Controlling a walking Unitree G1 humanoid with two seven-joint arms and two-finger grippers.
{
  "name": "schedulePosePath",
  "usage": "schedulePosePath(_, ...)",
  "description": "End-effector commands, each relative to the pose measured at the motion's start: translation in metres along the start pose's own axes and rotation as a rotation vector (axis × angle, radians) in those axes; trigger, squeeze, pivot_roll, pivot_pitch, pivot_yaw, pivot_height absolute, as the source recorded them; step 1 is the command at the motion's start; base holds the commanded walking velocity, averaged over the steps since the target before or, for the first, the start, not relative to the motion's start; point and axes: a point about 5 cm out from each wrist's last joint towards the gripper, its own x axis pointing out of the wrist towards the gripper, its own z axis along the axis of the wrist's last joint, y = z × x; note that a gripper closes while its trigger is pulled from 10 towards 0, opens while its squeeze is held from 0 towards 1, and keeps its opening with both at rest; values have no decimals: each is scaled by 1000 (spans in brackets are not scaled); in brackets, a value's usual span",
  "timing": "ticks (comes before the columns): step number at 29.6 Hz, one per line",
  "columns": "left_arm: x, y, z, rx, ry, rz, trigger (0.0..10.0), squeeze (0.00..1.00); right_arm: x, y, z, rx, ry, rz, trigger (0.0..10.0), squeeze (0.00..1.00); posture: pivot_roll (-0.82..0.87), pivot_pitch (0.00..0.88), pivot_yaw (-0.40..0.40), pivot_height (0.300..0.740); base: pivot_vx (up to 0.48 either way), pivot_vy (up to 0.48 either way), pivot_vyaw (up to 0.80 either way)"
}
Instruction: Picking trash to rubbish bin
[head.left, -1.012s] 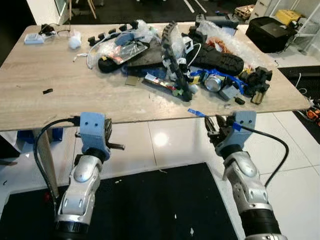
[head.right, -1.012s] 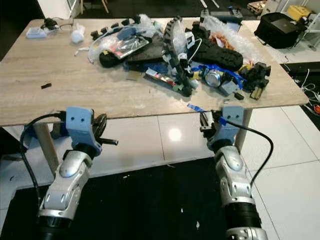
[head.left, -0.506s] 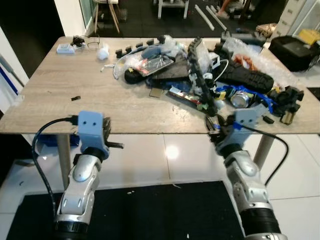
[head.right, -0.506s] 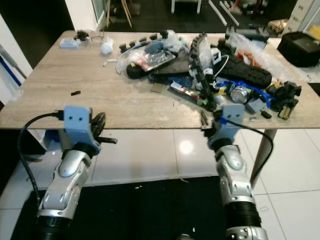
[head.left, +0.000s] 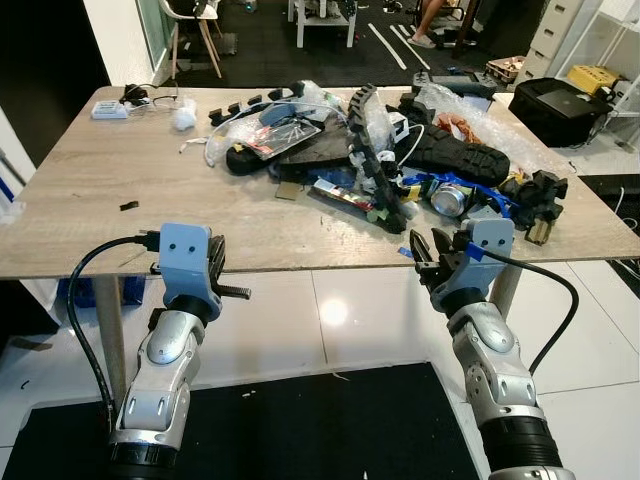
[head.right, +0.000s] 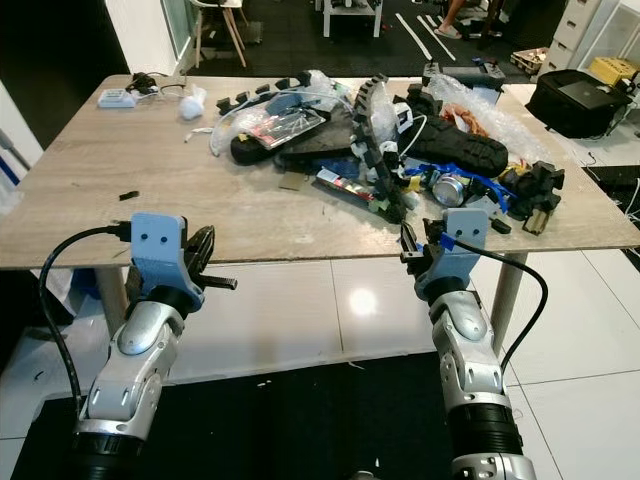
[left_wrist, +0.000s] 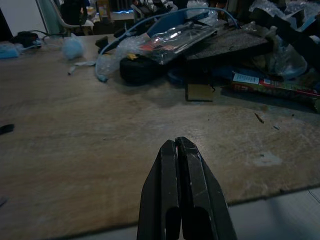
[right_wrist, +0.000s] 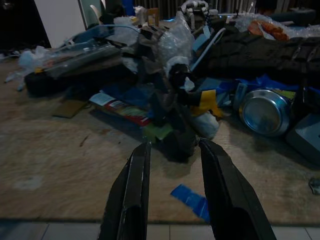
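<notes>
Right gripper (right_wrist: 172, 150), fingers apart and empty, faces the trash pile (head.left: 380, 150) at 12 o'clock; left gripper (left_wrist: 176, 147) pressed closed, empty.

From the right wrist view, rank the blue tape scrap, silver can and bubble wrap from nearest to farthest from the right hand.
1. Blue tape scrap, at the table edge beside the right hand.
2. Silver can, farther in.
3. Bubble wrap, deep in the pile.
</notes>
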Motion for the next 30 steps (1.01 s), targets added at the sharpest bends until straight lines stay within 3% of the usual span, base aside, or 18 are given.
schedulePosePath(1, -1, 0, -2, 2, 7, -4, 10000, 0, -3, -4, -3, 8, 12, -21, 10000, 0, 12, 146, -29, 740, 300, 0, 0)
schedulePosePath(30, -1, 0, 0, -4, -3, -5, 10000, 0, 0, -4, 10, 17, -47, -15, 10000, 0, 8, 150, -31, 740, 341, 0, 0)
